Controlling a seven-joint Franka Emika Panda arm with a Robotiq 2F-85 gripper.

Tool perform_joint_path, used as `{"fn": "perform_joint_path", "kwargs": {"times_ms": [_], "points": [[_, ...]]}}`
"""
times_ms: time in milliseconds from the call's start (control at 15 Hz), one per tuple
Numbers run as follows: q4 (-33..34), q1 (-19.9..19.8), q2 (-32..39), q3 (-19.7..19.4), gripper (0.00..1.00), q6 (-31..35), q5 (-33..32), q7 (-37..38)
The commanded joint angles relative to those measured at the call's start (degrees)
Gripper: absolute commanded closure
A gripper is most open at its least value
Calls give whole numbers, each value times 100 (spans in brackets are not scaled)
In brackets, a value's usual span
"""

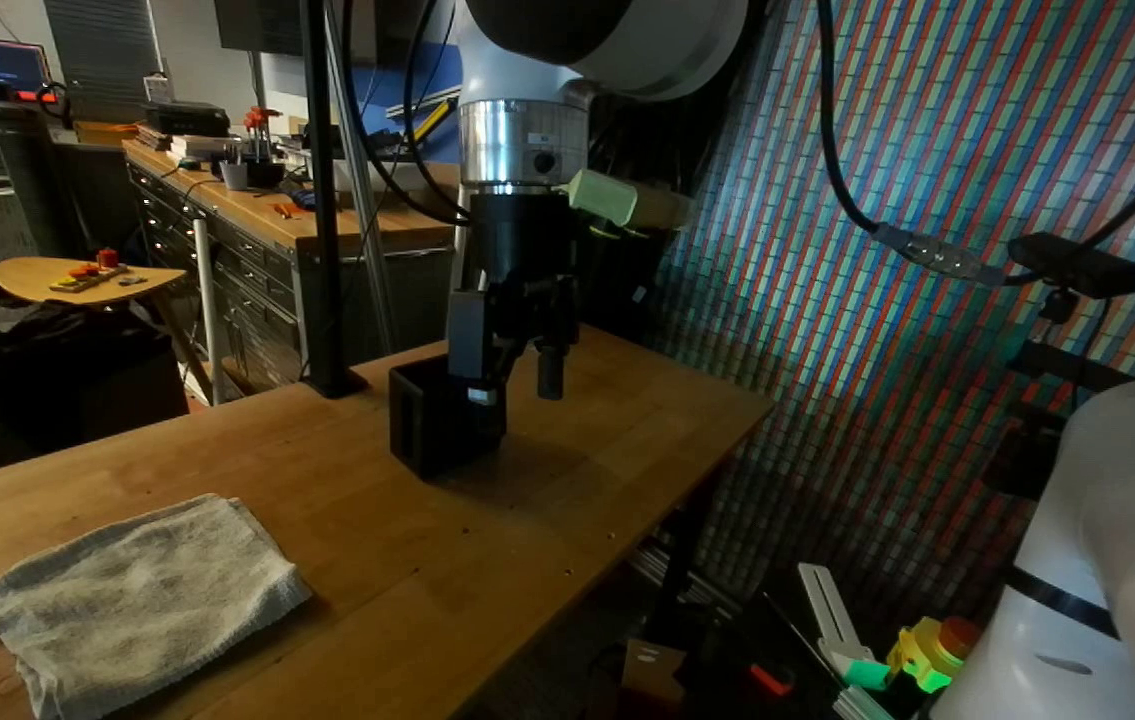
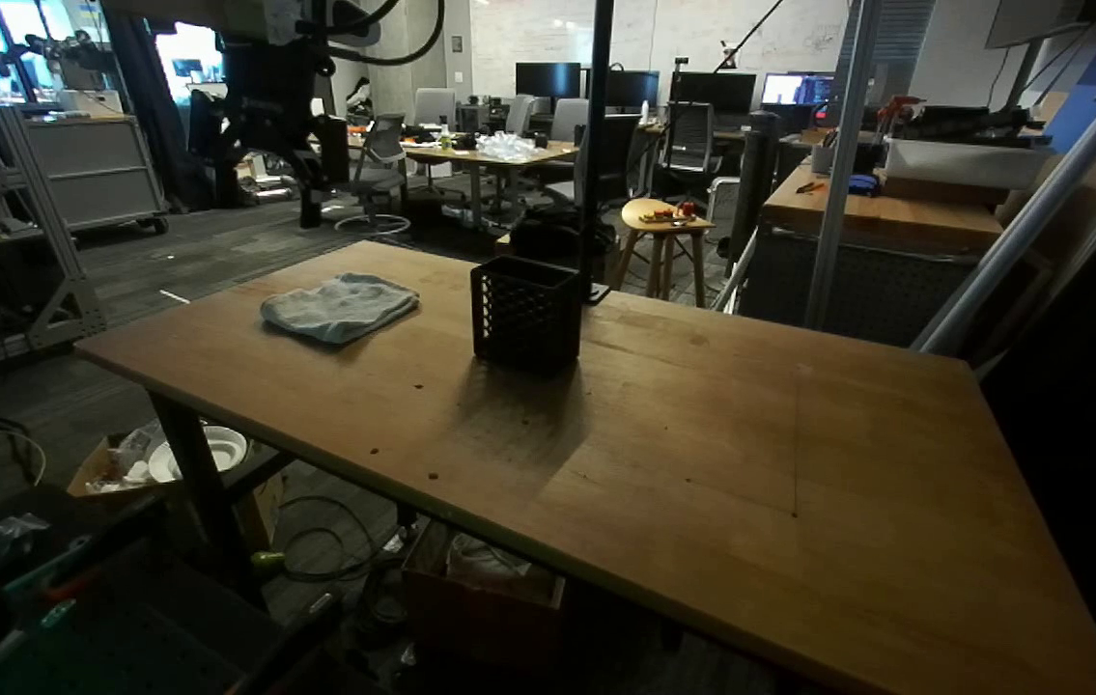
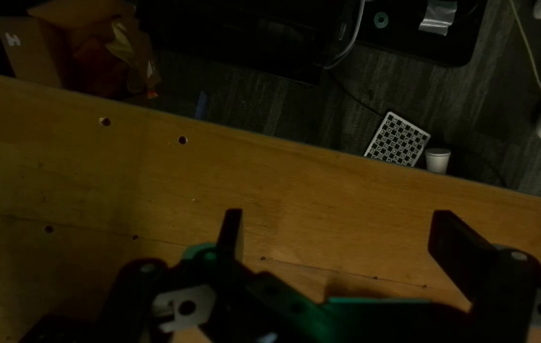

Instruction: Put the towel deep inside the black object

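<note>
Towel (image 1: 142, 600), pale grey, spread fairly flat on the wooden bench (image 1: 377, 600), surface a little rumpled. Black basket (image 2: 526, 314) upright on the same bench, lattice side showing. Bare wood between basket and towel in both exterior views. Black pole (image 2: 596, 145) rises at the bench edge, near the basket.

Pincer (image 3: 337, 231) released: wrist view has its two fingers (image 3: 451, 243) wide apart, bench wood visible in the gap.

Towel relative to pincer: apart, and lower. In an exterior view the pincer hangs across the line of sight to the basket (image 1: 422, 425), hiding part of it; the towel lies well off to the picture's left and nearer the camera. In an exterior view the pincer shows dark at upper left, above bench level; the towel (image 2: 343, 307) lies below it and slightly to the picture's right, the basket farther right, well apart from the pincer. Exact height over the bench: cannot tell.

Wrist view also takes in the bench edge and the dark floor (image 3: 275, 105) beyond, with a checkered board (image 3: 398, 139) and a white cup (image 3: 437, 160) just beside it.
</note>
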Motion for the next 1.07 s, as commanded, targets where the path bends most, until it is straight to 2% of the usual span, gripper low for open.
{"fn": "perform_joint_path", "kwargs": {"times_ms": [0, 200, 467, 800, 1000], "points": [[7, -61, 1, 58, 0, -10, 19, -15], [193, -5, 208, 162, 0, 17, -42, 44], [737, 110, 757, 596, 0, 151, -298, 371], [1819, 335, 1791, 1179, 0, 380, -1084, 848], [2546, 510, 2486, 1341, 0, 623, -1636, 926]]}}
